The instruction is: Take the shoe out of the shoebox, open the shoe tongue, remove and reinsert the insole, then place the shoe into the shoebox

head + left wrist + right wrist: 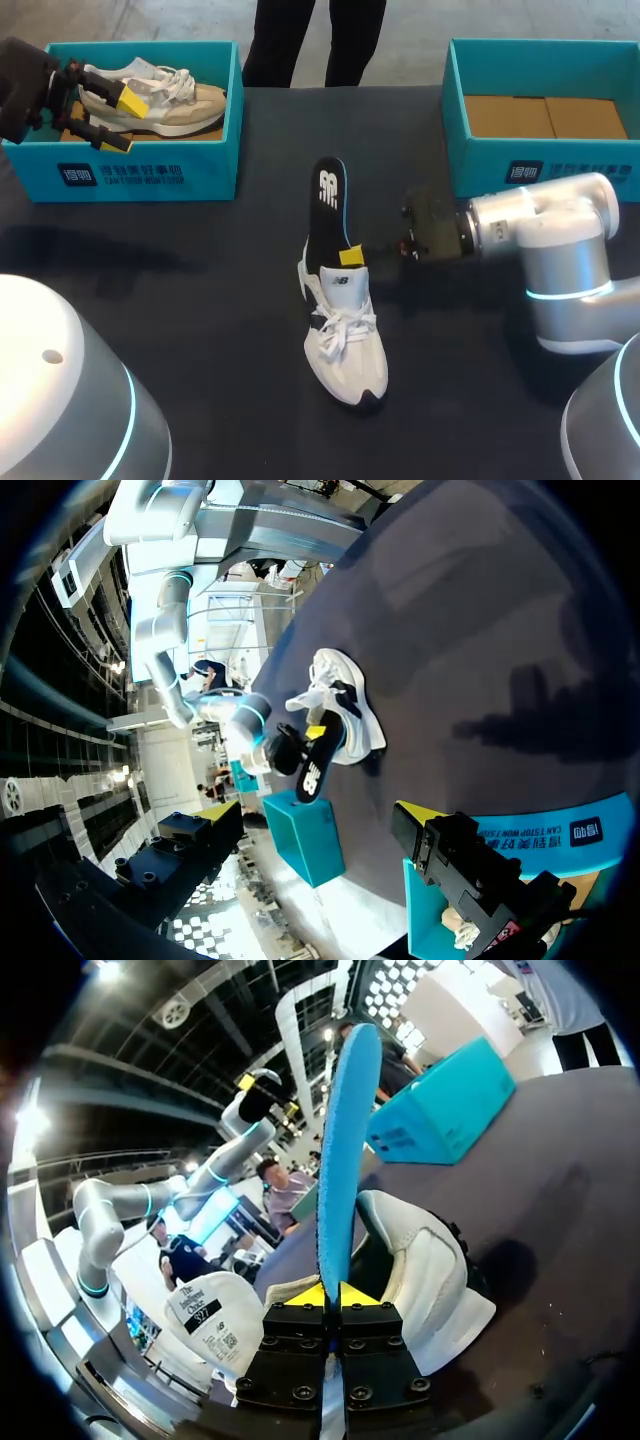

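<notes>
The right claw (331, 1295) is pinched tight on the insole (328, 200) sticking out of the white shoe (345, 340). Well left of the shoe, the left claw (112, 120) gapes wide, holding nothing.

I'm running a robotics lab rig: my left arm (60, 380) and right arm (560, 235) flank a black-covered table (180, 290) bearing teal shoeboxes (150, 172).

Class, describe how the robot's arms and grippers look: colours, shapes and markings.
The left arm and right arm are rounded, silver-white, with glowing light-blue rings at the joints. The left gripper and right gripper are black and blocky, with two yellow-tipped fingers each.
</notes>
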Controlling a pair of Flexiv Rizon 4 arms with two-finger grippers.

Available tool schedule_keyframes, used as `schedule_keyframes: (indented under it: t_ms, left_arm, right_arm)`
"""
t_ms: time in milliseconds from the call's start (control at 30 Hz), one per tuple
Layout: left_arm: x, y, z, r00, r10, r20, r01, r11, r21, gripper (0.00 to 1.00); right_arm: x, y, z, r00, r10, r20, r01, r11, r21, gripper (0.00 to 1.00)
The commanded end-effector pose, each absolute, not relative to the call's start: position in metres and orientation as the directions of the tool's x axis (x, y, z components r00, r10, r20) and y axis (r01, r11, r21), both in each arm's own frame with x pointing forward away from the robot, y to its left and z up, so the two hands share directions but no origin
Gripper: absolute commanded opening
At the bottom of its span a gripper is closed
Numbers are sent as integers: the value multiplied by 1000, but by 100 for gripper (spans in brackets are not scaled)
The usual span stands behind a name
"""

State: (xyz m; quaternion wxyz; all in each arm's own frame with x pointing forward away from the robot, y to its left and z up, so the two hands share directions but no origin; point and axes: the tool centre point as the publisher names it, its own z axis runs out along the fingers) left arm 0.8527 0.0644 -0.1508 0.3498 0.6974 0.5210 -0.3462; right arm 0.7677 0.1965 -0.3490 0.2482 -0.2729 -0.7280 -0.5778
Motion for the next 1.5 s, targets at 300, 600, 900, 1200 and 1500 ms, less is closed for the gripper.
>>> schedule_keyframes:
  t_ms: [300,600,900,1200,1500]
  left_arm:
    - [853,64,-151,219,484,-847,969,-212,129,100]
    - [853,64,-151,219,484,-847,969,-212,129,100]
    - [853,64,-151,219,484,-847,969,-212,129,100]
    - [853,64,-151,219,484,-847,969,-212,129,100]
    - [853,64,-151,219,484,-847,969,-212,129,100]
  right_arm:
    - [781,205,-344,-734,102,671,676,213,706,45]
    - [778,209,-339,-721,208,661,692,240,680,41]
    - [774,211,-337,-705,281,651,709,286,644,16]
    - [777,213,-333,-738,247,629,673,344,655,0]
    - [786,215,-334,-773,98,627,611,385,692,0]
